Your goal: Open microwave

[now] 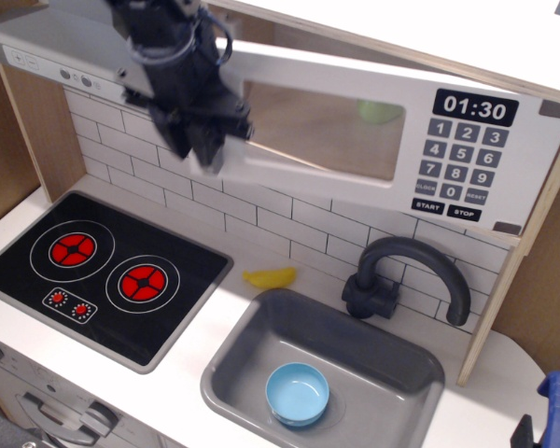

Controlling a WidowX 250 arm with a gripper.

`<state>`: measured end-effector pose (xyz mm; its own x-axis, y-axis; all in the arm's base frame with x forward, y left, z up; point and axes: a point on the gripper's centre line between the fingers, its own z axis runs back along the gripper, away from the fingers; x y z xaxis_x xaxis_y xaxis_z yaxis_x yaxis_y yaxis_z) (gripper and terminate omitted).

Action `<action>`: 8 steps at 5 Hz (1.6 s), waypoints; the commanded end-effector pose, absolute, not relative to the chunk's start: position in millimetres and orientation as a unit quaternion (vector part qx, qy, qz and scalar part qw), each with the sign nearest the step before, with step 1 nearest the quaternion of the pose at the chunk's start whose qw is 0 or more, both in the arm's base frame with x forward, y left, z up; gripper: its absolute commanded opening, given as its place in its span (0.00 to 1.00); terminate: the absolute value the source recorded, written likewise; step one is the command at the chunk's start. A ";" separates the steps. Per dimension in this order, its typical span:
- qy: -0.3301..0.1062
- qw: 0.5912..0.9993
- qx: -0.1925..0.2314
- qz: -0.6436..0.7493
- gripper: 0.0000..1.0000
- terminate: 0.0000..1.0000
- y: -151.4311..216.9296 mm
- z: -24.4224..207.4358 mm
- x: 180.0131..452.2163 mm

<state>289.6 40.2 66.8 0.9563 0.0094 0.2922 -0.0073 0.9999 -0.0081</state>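
The microwave [541,140] of pale wood sits up at the right, with a black keypad [462,154] reading 01:30. Its white door [317,182] with a clear window stands swung partly out, with the left end away from the cabinet. My black gripper [205,149] is at the door's left end, shut on the grey bar handle, which it hides. A green round thing [381,110] shows inside, through the window.
The grey range hood [65,56] is just left of my arm. Below are a black stove [103,271] with two red burners, a yellow banana [270,277], a grey sink [373,350] holding a blue bowl [298,393], and a dark faucet [401,275].
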 end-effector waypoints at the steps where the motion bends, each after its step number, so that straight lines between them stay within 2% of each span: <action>1: -0.067 0.995 -0.074 0.002 1.00 0.00 30.1 109.7 227.3; 3: -0.009 0.996 -0.088 -0.017 1.00 0.00 75.2 102.8 180.7; 4: -0.037 0.998 -0.055 0.010 1.00 0.00 102.2 95.6 174.4; 5: -0.045 0.994 -0.023 0.093 1.00 0.00 126.7 82.3 203.9; 6: -0.061 0.985 0.000 0.162 1.00 0.00 125.2 70.6 243.2; 7: -0.081 0.971 0.017 0.225 1.00 0.00 116.8 67.5 277.2; 8: -0.083 0.972 0.033 0.219 1.00 0.00 95.5 66.8 293.0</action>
